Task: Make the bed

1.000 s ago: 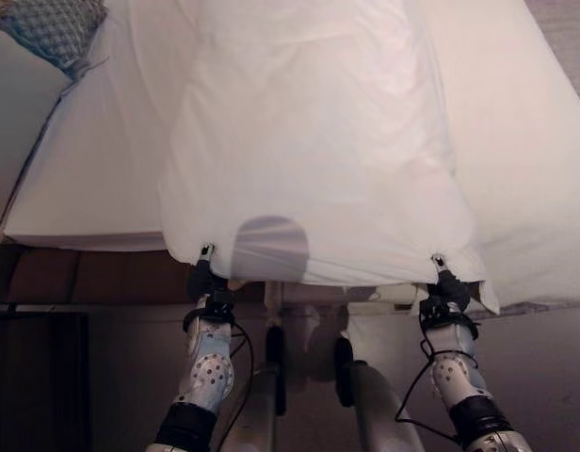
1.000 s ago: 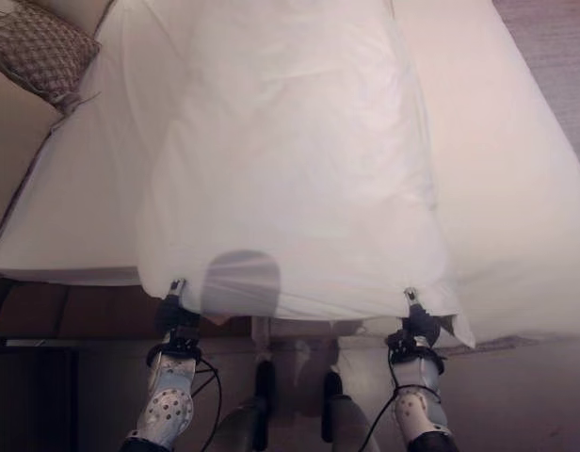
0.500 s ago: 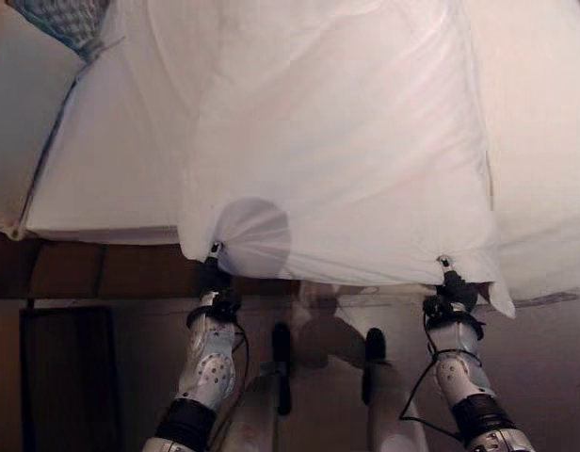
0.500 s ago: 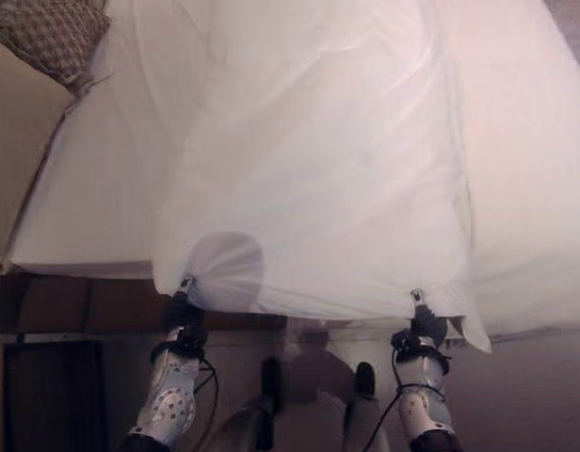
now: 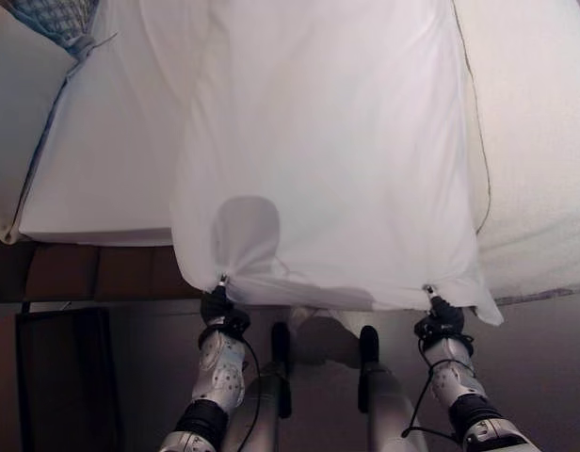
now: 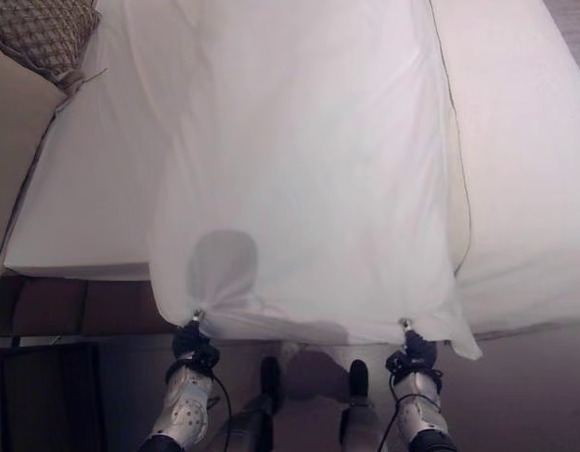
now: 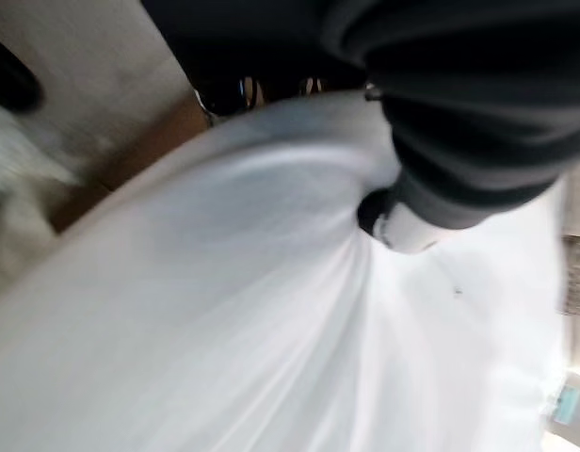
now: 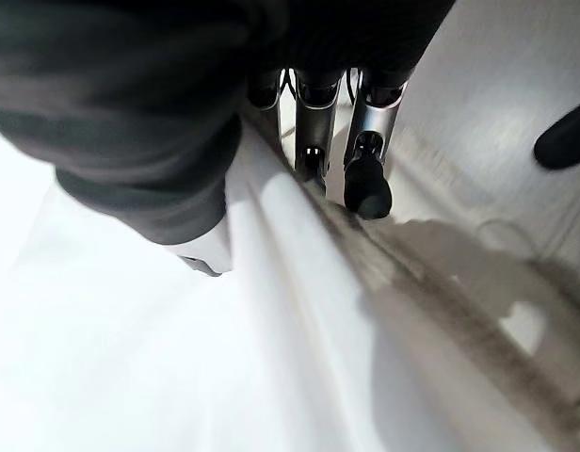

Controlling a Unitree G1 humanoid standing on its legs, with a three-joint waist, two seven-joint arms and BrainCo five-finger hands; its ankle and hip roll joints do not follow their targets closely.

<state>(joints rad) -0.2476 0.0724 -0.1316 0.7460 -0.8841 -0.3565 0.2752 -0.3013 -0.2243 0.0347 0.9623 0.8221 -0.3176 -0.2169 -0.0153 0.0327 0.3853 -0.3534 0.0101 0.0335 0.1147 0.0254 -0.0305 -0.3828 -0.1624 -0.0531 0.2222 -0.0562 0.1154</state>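
Note:
A white sheet (image 5: 328, 160) hangs stretched over the bed (image 5: 92, 179), its near edge lifted past the bed's foot. My left hand (image 5: 221, 307) pinches the sheet's near left corner and my right hand (image 5: 439, 319) pinches the near right corner, both below the mattress edge. In the left wrist view the sheet (image 7: 224, 311) bunches under the thumb (image 7: 403, 221). The right wrist view has the sheet's (image 8: 299, 339) edge running between the thumb and the curled fingers (image 8: 365, 179). To the right of the sheet, a strip of mattress (image 5: 535, 141) lies uncovered.
A patterned cushion (image 6: 40, 33) lies at the bed's far left corner beside a pale pillow (image 5: 17, 113). A dark wooden bed frame (image 5: 92, 273) runs under the mattress, and a dark box (image 5: 64, 377) stands on the floor at the left.
Both hands have drawn the sheet's near edge lower and nearer me. The sheet has flattened and pulled straighter, baring the mattress seam on the right.

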